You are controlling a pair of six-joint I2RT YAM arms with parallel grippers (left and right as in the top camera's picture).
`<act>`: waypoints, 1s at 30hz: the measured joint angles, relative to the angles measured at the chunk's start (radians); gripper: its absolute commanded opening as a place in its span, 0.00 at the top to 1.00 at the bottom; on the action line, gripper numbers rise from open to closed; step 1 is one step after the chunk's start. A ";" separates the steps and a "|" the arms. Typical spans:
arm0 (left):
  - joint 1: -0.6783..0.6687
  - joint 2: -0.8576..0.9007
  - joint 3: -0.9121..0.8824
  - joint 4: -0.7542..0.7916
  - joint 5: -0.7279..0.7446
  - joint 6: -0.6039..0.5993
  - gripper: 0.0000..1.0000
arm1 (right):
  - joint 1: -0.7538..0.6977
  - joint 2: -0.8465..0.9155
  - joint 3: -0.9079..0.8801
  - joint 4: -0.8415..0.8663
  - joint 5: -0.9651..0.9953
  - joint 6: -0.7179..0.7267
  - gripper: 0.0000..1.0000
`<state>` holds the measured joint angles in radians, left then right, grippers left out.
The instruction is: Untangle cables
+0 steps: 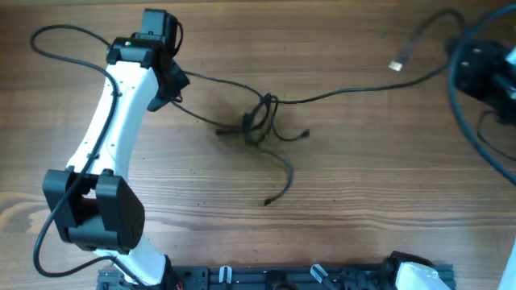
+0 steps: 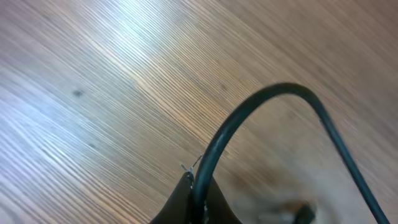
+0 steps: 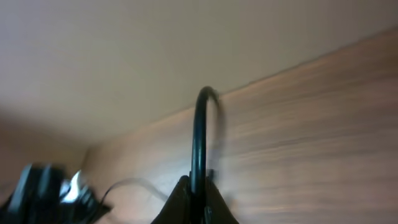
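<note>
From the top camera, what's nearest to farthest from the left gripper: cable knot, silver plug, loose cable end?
1. Cable knot, middle, right of the left gripper.
2. Loose cable end, lower middle.
3. Silver plug, far top right.

Table (image 1: 363, 177): was wood, streaked grain, smooth, softly shiny.
Cables (image 1: 260, 119): had smooth black plastic skins, faintly glossy.
Arm (image 1: 121, 89): wore a glossy white plastic shell.

Overhead: even, soft light; faint shadows beside the cables (image 1: 260, 121). Left wrist: pale glare streak on tabletop (image 2: 140, 28), lower right corner out of focus. Right wrist — dim, warm-toned, heavily smeared throughout.
</note>
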<state>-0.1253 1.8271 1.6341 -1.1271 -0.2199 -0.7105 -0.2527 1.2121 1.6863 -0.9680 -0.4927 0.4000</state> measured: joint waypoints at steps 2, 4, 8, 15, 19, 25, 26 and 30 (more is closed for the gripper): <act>0.024 0.000 0.000 -0.003 -0.038 0.000 0.96 | -0.037 -0.003 0.001 -0.046 0.000 0.011 0.96; 0.035 0.000 0.000 -0.005 -0.045 0.001 0.96 | -0.036 0.026 0.002 -0.103 0.004 0.015 0.96; 0.035 0.000 0.000 -0.021 0.007 0.001 0.96 | -0.035 0.164 0.003 -0.217 0.041 -0.002 0.95; 0.035 0.000 -0.051 -0.003 0.209 0.001 0.96 | 0.076 0.502 0.005 -0.385 0.141 -0.157 0.95; 0.032 0.000 -0.106 0.009 0.344 -0.002 0.96 | 0.159 0.687 0.005 -0.373 0.299 -0.140 0.68; 0.020 0.000 -0.107 0.035 0.420 -0.011 0.96 | 0.159 0.752 0.045 -0.371 0.294 -0.229 0.37; 0.017 0.000 -0.108 0.042 0.422 -0.015 0.96 | 0.165 0.752 0.073 -0.372 0.261 -0.259 0.37; 0.002 0.000 -0.108 0.064 0.428 -0.029 0.96 | 0.291 0.752 0.147 -0.328 0.116 -0.386 0.28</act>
<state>-0.1234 1.8271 1.5265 -1.0634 0.2077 -0.7395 0.0387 1.9636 1.8332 -1.2957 -0.3771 0.0143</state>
